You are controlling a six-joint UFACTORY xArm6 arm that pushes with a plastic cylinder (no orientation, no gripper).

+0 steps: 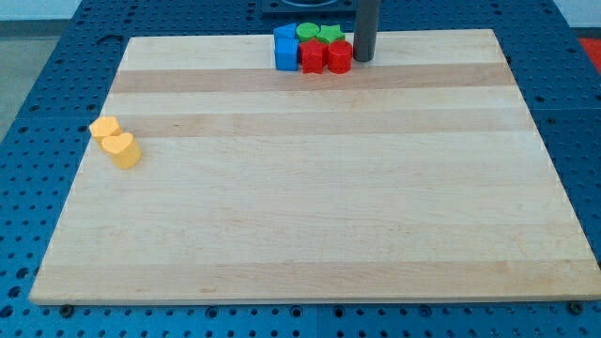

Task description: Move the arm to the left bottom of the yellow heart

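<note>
The yellow heart (123,149) lies near the board's left edge, touching a second yellow block (103,128) just above and left of it. My tip (363,59) is at the view's top, just right of a tight cluster of blocks: two blue blocks (285,49), two red blocks (311,56) (338,56), a green round block (307,32) and a green star-like block (330,35). The tip is far to the right of and above the yellow heart.
The wooden board (310,207) lies on a blue perforated table (38,113). The rod (365,23) enters from the view's top edge.
</note>
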